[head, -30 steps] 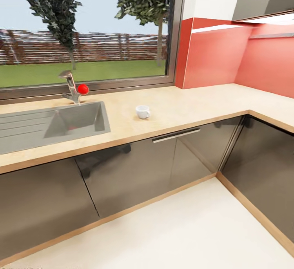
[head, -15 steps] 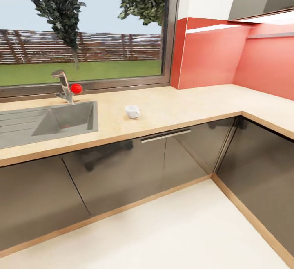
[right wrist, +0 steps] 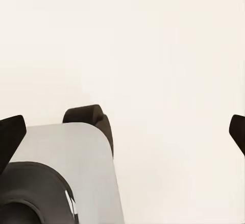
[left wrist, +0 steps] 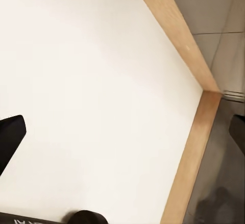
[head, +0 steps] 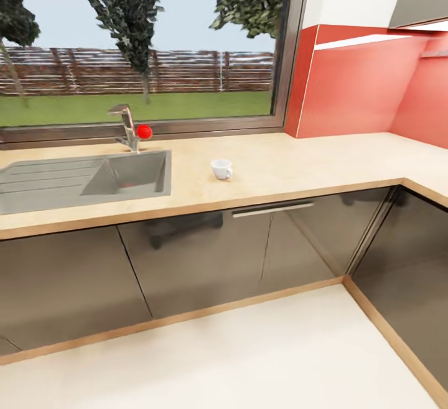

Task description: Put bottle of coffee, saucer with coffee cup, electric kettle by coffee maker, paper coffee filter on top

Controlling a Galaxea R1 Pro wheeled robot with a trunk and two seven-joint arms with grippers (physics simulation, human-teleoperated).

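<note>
The long light wood surface (head: pixel 298 166) runs across the middle of the head view over glossy grey cabinet fronts (head: pixel 205 260) and turns a corner at the right edge, backed there by a red glossy panel (head: pixel 354 89). The small plain white coffee cup (head: pixel 221 169) stands upright on that surface just left of centre, handle toward the right, well apart from anything else. To its left a grey steel sink (head: pixel 87 179) is set into the surface, with a chrome tap (head: pixel 127 128) and a red ball-shaped knob (head: pixel 144 131) behind it, below a wide window (head: pixel 143 42) across the upper left.

In the left wrist view the left end effector (left wrist: pixel 122 132) is spread wide, its dark fingertips (left wrist: pixel 10 137) at opposite edges over the cream floor (left wrist: pixel 92 81) and a wood plinth strip (left wrist: pixel 189 152). In the right wrist view the right end effector (right wrist: pixel 122 132) is likewise wide open above the floor, beside the robot's grey base (right wrist: pixel 66 168).
</note>
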